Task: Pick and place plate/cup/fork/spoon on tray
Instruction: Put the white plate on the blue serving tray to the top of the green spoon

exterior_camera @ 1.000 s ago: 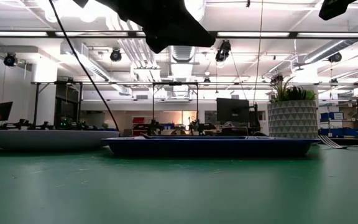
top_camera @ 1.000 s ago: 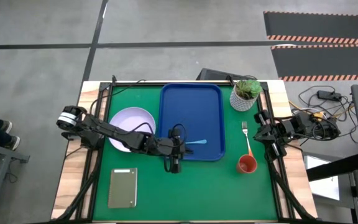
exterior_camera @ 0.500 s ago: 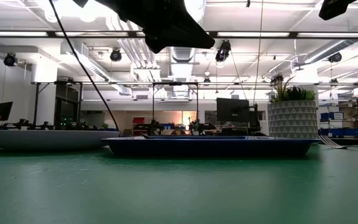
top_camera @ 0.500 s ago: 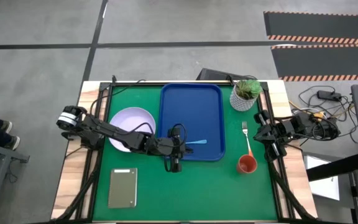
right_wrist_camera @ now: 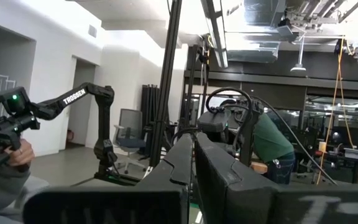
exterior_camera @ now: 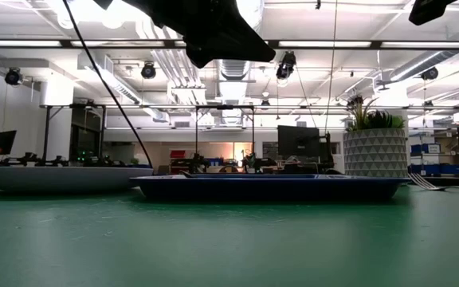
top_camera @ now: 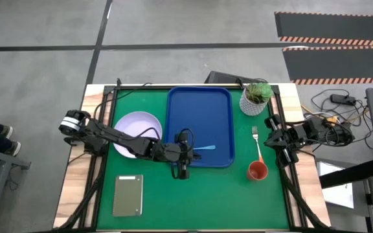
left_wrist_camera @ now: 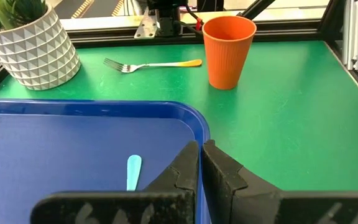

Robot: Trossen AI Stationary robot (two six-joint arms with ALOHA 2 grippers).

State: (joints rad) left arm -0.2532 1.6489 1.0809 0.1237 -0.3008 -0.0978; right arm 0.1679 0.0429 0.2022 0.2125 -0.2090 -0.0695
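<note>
The dark blue tray (top_camera: 199, 110) lies at the table's middle, and the blue-handled spoon (top_camera: 206, 147) lies on its floor near the near rim. My left gripper (top_camera: 190, 149) is shut over the tray's near edge, above the spoon's bowl end. In the left wrist view the handle (left_wrist_camera: 133, 171) lies beside the shut fingers (left_wrist_camera: 201, 146), and the bowl is hidden. The lavender plate (top_camera: 135, 129) rests on the mat under the left arm. The orange-handled fork (top_camera: 258, 145) and the red-orange cup (top_camera: 257, 171) sit on the mat to the right. My right gripper (top_camera: 274, 136) is shut at the table's right edge.
A white pot with a green plant (top_camera: 256, 98) stands at the far right, beyond the fork. A grey slab (top_camera: 127, 195) lies at the near left. Open green mat lies between the tray and the cup. The right wrist view shows people in the room (right_wrist_camera: 272, 144).
</note>
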